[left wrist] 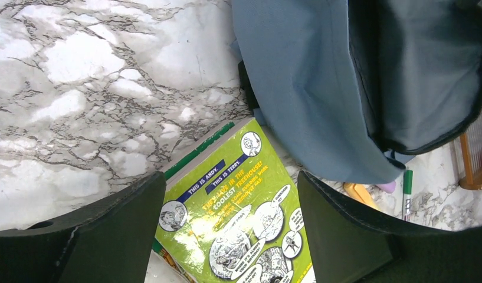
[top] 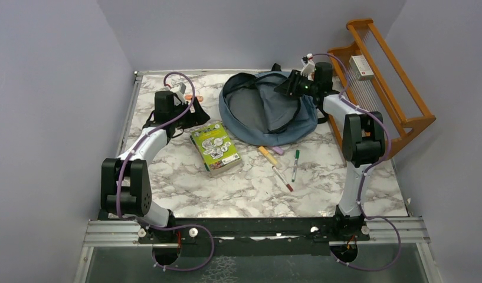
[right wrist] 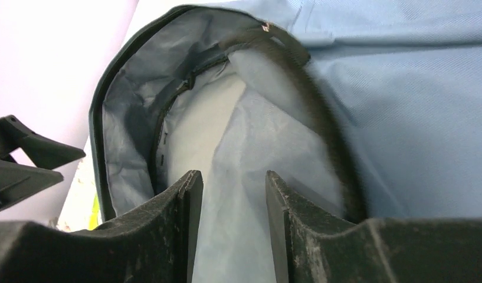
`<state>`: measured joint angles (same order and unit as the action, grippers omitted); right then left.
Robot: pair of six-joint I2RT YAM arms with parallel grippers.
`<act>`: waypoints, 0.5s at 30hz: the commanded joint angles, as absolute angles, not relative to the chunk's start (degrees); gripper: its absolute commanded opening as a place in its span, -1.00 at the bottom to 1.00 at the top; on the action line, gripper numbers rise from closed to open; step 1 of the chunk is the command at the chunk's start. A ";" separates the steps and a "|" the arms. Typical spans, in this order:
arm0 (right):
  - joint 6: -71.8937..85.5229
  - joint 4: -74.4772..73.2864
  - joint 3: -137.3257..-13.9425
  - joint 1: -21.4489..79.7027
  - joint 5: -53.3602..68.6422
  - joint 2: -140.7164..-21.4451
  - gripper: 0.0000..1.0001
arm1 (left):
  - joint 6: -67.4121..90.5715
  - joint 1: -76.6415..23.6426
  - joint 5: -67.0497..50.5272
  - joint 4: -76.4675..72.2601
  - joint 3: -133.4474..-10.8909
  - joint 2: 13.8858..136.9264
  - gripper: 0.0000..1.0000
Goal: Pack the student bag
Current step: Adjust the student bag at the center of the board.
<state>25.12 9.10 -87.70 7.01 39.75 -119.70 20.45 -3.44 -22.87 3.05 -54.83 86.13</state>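
2 grippers stand parted, the left gripper (left wrist: 231,191) wide above the book (left wrist: 241,233), the right gripper (right wrist: 232,183) empty at the mouth of the bag (top: 250,121) lying far-centre on the table (top: 238,191), so the left should drop squarely and pinch the book's long edges firmly.

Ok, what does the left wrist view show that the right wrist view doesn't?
Only the left wrist: the left gripper open above a green book lying on the marble table, with a green pen and a yellow highlighter near the bag's edge. Only the right wrist: the right gripper, jaws apart, at the mouth of the student bag, looking into its grey lining. Both: the bag's slate-blue outer fabric and its open mouth.
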 commanded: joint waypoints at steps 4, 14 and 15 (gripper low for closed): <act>21.60 8.84 -89.12 6.59 41.37 -116.10 0.08 | 19.51 -3.16 -22.55 2.90 -54.34 83.49 0.66; 19.70 5.45 -89.53 6.59 42.64 -112.29 0.10 | 20.15 -3.16 -22.76 2.90 -52.46 82.18 0.67; 19.77 5.37 -89.48 6.66 42.89 -111.90 0.11 | 20.39 -3.19 -22.76 2.90 -52.27 81.91 0.67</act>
